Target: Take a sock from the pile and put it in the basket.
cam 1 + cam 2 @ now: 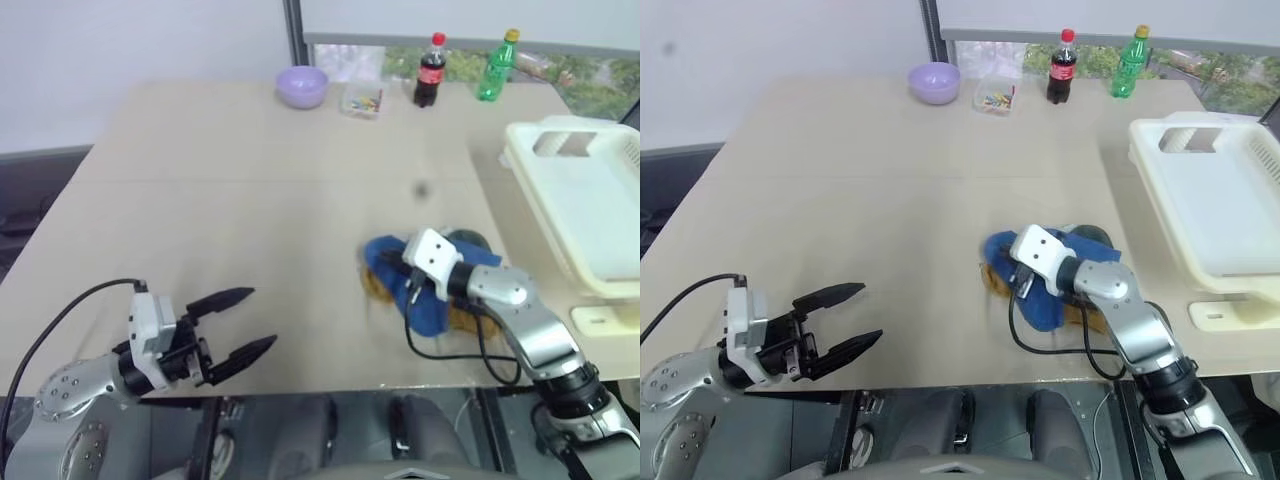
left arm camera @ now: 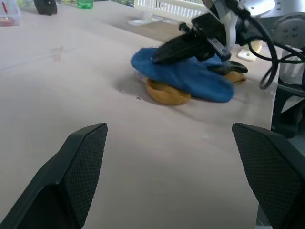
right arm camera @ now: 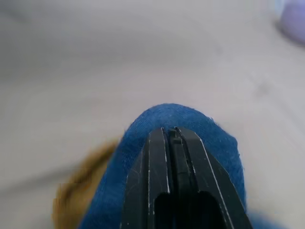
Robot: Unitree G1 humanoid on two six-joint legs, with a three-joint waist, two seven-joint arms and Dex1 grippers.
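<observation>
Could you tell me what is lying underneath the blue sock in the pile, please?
A mustard-yellow sock pokes out from under the blue sock, and a dark green sock shows behind it. How far either reaches underneath is covered by the blue fabric and the right claw.

Silver-grey jointed arms carry white wrist housings and looping black cables; the left gripper [image 1: 245,322] and right gripper [image 2: 159,56] each end in two tapered black fingers [image 2: 81,162] with cross-hatched pads.

Plain medium-blue sock [image 1: 430,300] at lower centre, over mustard-yellow sock [image 2: 167,93] and dark green sock [image 1: 468,240]. Cream-white basket [image 1: 600,270] at right edge. Lilac bowl [image 1: 302,86], red-capped dark bottle [image 1: 430,72], green bottle [image 1: 496,66] along top. Beige table [image 1: 250,200].
</observation>
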